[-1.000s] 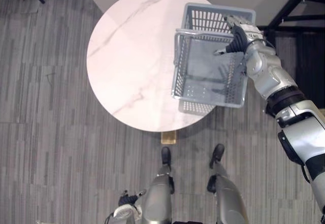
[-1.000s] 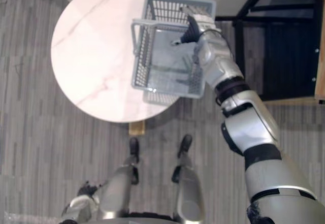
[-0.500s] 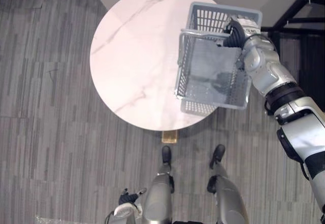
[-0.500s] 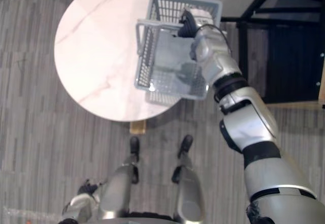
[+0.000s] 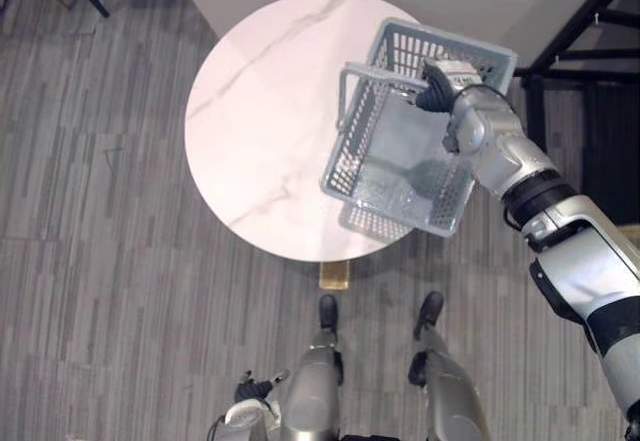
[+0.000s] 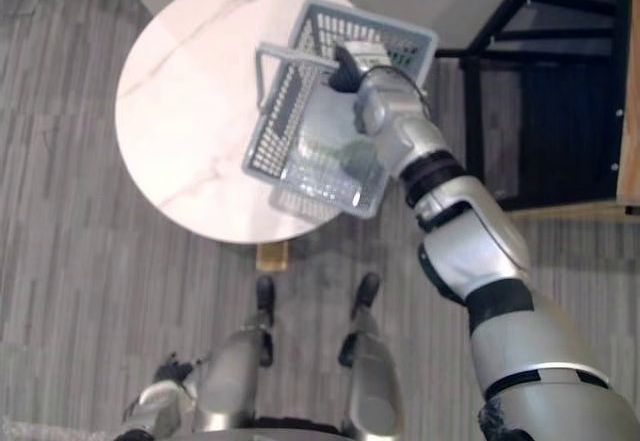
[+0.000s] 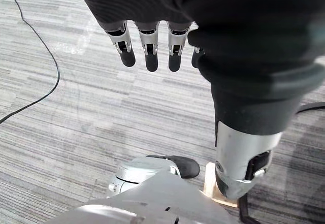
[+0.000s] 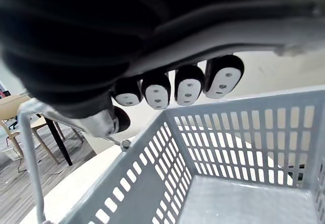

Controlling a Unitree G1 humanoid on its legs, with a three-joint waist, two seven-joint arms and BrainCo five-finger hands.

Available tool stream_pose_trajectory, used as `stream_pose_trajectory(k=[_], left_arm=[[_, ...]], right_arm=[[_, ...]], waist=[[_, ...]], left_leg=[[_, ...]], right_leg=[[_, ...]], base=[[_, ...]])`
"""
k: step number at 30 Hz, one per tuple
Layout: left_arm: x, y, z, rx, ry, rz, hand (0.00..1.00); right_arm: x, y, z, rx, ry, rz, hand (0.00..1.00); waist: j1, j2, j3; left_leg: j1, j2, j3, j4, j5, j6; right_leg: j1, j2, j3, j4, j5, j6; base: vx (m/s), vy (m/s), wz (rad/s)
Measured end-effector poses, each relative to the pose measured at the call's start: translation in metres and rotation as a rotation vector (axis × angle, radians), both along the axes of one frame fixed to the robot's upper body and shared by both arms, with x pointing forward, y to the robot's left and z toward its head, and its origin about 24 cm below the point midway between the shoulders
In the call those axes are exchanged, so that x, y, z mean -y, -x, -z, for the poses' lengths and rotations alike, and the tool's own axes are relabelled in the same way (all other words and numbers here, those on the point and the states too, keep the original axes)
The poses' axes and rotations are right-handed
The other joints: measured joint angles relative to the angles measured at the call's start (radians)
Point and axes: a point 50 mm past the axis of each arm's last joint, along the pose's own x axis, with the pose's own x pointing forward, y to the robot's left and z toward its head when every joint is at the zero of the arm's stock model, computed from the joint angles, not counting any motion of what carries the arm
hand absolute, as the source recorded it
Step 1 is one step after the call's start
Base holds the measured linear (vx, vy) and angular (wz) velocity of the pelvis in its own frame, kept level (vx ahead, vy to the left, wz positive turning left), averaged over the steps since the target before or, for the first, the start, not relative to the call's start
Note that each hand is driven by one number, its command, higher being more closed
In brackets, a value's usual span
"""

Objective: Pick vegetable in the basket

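Over the right-hand edge of a round, white marble-patterned worktop [image 5: 260, 131], a grey plastic basket [image 5: 395, 166] hangs in the air from the robot's right hand [image 5: 441, 75]. The basket has slotted walls and an open top. It is tilted, with its near end swung towards the middle of the worktop and its far end up by the hand. Part of it is above the worktop and part reaches out past the rim, above the floor [image 5: 100, 291]. Its latticed shadow falls on the worktop just beneath it.

The right arm comes in from the lower right and reaches up to the basket's handle [image 5: 385, 74], a thin grey bar arching across the top. In the right wrist view the fingers [image 8: 189, 85] are curled tightly round this bar, their pale-padded tips lined up side by side, with the thumb tucked against it from the other side. Below them the basket's slotted walls and flat bottom can be seen.

The left hand [image 7: 148, 43] hangs low beside the robot. Its fingers are straight and relaxed, side by side, holding nothing and pointing at the floor, which is grey and striped like planks.

A black metal frame [image 5: 575, 16] stands beyond the worktop on the right. A small wooden block [image 5: 334, 273] sits on the floor under the worktop's near edge.
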Motion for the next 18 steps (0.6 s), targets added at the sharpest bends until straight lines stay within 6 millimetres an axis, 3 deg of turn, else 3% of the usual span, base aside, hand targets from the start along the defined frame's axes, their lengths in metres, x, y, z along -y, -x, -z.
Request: stream_pose_trajectory(k=[5, 8, 11, 18], left_arm=[[-0.001, 0.002, 0.001, -0.012, -0.001, 0.0, 0.0], [-0.003, 0.004, 0.001, -0.029, -0.007, 0.003, 0.0], [-0.009, 0.012, 0.004, -0.077, -0.021, -0.005, 0.0], [-0.02, 0.038, 0.009, -0.182, -0.068, 0.022, 0.0]], right_arm=[[-0.007, 0.004, 0.03, -0.079, 0.099, -0.042, 1.0], [-0.02, 0.012, 0.039, -0.099, 0.15, -0.122, 1.0], [-0.035, 0.026, 0.054, -0.108, 0.203, -0.234, 1.0], [-0.05, 0.073, 0.087, -0.137, 0.267, -0.505, 1.0]], waist=[[-0.003, -0.007, -0.004], [-0.023, -0.013, -0.009], [-0.035, -0.037, -0.031], [-0.083, -0.082, -0.169]], left_leg=[[0.041, 0.0, 0.029, -0.005, -0.001, -0.001], [0.057, -0.001, 0.048, -0.008, -0.001, -0.001], [0.089, 0.003, 0.079, -0.017, -0.004, -0.004], [0.14, 0.017, 0.13, -0.017, -0.031, -0.015]], right_leg=[[0.017, 0.002, 0.032, 0.005, 0.004, 0.004], [0.019, 0.004, 0.051, 0.004, 0.012, 0.005], [0.036, 0.014, 0.081, -0.014, 0.023, 0.002], [0.067, 0.035, 0.132, -0.042, 0.032, 0.005]], base=[[0.0, 0.012, -0.17], [0.0, 0.008, -0.21], [0.01, -0.002, -0.3], [0.03, -0.002, -0.23]])
